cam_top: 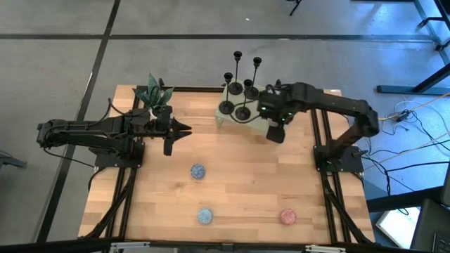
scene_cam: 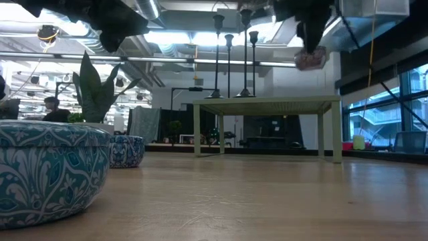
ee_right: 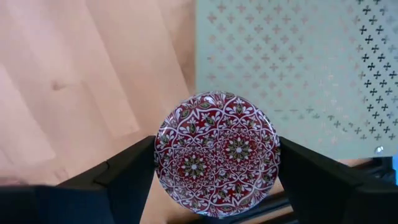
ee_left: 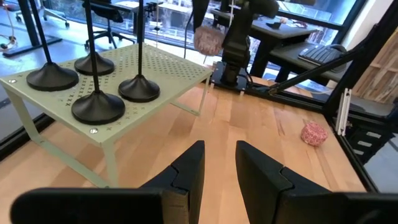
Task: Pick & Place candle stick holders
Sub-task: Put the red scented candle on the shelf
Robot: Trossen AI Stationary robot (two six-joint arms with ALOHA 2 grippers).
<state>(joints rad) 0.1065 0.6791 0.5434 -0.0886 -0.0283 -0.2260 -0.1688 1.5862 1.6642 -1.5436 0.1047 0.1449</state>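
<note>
Four black candle stick holders (cam_top: 242,98) stand on their round bases on a small pale green perforated table (cam_top: 232,121) at the back of the wooden table. They also show in the left wrist view (ee_left: 98,106) and the low view (scene_cam: 229,63). My right gripper (cam_top: 275,132) hangs over the green table's right end, shut on a round red-patterned tin (ee_right: 216,154). My left gripper (ee_left: 219,168) is open and empty, level, left of the green table and pointing at it. My right gripper pinches the round tin between its two fingers, on opposite sides of its round wall (ee_right: 163,155). The fingers come from above, pointing down. The tin is lifted clear (scene_cam: 309,57), its patterned top up, above the edge of the green table.
Two blue patterned tins (cam_top: 197,171) (cam_top: 204,216) and a red one (cam_top: 288,216) lie on the near half of the wooden table. A potted plant (cam_top: 153,95) stands at the back left. A person (scene_cam: 50,109) sits in the room beyond.
</note>
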